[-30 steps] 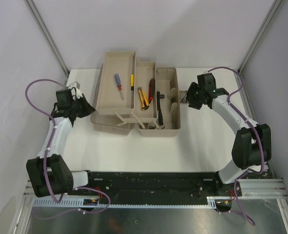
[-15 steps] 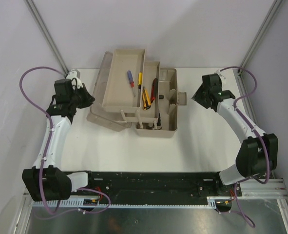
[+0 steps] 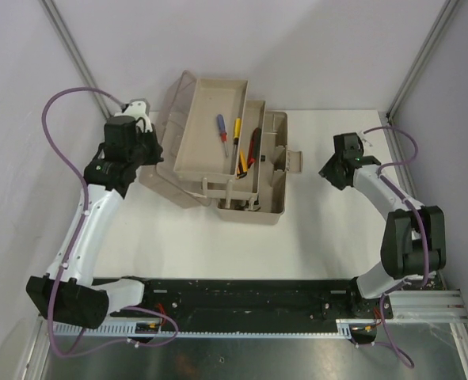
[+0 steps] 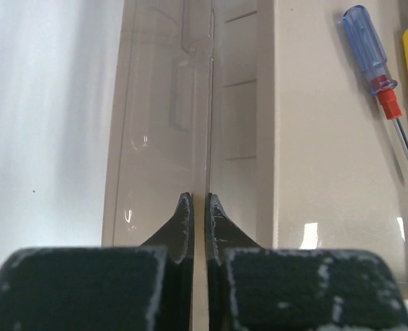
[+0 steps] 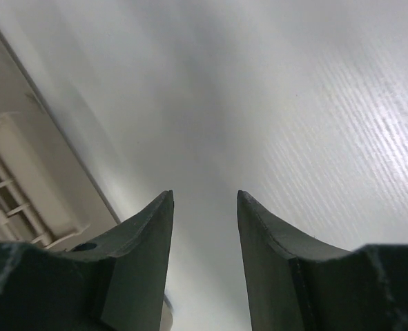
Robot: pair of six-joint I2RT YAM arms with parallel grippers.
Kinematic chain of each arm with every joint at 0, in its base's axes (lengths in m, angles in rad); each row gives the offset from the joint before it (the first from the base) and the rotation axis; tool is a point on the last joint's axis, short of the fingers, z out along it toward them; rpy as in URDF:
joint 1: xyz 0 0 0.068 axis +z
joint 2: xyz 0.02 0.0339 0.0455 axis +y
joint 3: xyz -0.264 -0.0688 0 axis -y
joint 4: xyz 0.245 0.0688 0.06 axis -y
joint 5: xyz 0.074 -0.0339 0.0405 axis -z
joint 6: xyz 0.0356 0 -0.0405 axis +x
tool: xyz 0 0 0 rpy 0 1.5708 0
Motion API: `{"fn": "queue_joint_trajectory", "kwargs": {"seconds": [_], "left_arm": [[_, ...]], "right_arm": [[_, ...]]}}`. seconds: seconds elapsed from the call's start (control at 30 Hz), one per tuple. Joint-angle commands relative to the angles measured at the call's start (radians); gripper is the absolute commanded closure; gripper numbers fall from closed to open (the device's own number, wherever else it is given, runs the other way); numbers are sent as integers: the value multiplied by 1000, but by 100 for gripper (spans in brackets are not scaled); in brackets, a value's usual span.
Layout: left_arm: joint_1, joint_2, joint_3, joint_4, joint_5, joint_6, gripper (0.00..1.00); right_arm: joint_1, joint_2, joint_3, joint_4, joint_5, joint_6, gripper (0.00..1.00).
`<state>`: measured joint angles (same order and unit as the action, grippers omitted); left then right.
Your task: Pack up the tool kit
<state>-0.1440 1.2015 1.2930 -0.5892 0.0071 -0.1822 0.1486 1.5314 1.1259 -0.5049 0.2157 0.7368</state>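
Top external view, set against 1 second back, shows the toolbox (image 3: 269, 190) mid-fold at the centre of the worktop (image 3: 321, 237). Finds the clear lid (image 3: 170, 188) swung up off the worktop on the left and carried rightward, with the upper tray (image 3: 206, 119) riding up and in over the base instead of lying spread flat. Shows the left gripper (image 3: 148, 150) raised and moved inward along with that lid. Confirms a pinch from the left wrist view: fingers (image 4: 183, 221) pressed together on the thin lid edge, with the tray and the blue-handled screwdriver (image 4: 369, 52) just to the right. Finds the right gripper (image 3: 332, 168) drawn back to the right, now well apart from the latch (image 3: 294, 161) it sat close to before, part spread over bare worktop and holding nothing. Leaves the screwdriver, the yellow-handled tool (image 3: 237, 127) and the red-handled tool (image 3: 254, 141) lying in the trays, apparently undisturbed by the lift. Reads as the closing step well under way: tools already inside, trays roughly halfway folded, lid not yet down over the base. Calls next, as a judgement, for carrying the lid on over and down until the trays nest, then pressing the latch shut. Suggests the right gripper's retreat clears that path. Risks a tool rolling as the tray swings, or the thin lid edge slipping from the pinch.
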Motion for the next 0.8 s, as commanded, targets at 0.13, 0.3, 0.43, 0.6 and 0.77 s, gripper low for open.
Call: {"fn": "queue_joint_trajectory", "kwargs": {"seconds": [0.13,0.3,0.43,0.6,0.77], "left_arm": [[-207,-10,121,102,-199,53,100],[-317,23,144,92,-308,72,100],[-405,59,167,89,-377,93,100],[-507,113,193,87,-450,110,100],[-559,140,202,87,-479,97,100]], "right_arm": [[-5,132,-28,109,-142,48,55],[-3,199,-36,148,-254,73,56],[-1,237,-44,179,-342,95,56],[4,275,-56,212,-430,126,56],[7,291,-57,226,-464,141,56]]}}
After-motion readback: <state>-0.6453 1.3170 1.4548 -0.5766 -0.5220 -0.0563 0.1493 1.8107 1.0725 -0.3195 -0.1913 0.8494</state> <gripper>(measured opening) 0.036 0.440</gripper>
